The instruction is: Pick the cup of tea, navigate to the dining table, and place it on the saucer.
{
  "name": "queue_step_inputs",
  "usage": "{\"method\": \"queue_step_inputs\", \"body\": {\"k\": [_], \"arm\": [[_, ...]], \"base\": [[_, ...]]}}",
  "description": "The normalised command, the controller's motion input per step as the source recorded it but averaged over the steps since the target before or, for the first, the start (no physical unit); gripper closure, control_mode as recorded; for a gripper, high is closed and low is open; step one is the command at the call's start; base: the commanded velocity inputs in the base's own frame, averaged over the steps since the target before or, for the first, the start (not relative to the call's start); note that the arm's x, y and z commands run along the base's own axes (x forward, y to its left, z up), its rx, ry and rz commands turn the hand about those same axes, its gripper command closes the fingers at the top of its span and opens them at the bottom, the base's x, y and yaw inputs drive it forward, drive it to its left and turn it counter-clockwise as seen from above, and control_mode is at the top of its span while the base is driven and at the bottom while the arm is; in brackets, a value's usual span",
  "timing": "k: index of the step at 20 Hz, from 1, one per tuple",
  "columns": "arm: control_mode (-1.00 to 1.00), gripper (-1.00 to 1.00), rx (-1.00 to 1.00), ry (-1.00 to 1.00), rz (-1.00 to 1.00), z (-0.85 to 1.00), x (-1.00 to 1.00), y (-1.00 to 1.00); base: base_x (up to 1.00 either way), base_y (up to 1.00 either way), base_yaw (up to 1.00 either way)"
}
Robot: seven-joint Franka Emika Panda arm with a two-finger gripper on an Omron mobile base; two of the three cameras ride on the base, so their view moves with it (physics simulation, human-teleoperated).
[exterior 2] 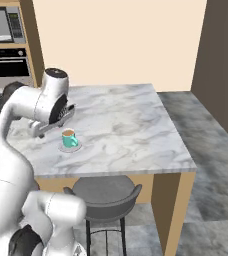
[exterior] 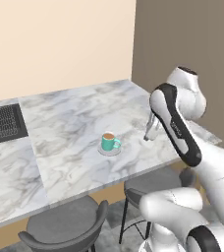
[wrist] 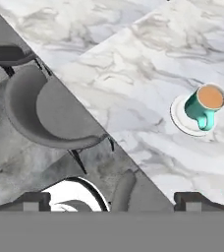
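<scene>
Hand view: end effector [wrist: 111, 199] fingers spread apart, empty, clear of the teal-green mug of brown tea [wrist: 205, 105]. Mug sits upright on the pale round saucer [wrist: 182, 120] on the marble bench [exterior: 74, 133]. Judgement: retract straight, avoiding the handle.

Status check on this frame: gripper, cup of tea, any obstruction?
Gripper open, holding nothing. Cup of tea upright on the saucer, on the dining table. Nothing on the marble near the cup.
</scene>
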Motion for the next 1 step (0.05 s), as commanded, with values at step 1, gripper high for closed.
{"method": "queue_step_inputs", "body": {"k": [1], "arm": [[-1.0, -1.0, -0.2, -0.14, -0.12, 0.2, -1.0, -0.14]], "base": [[0.0, 0.0, 0.0]]}}
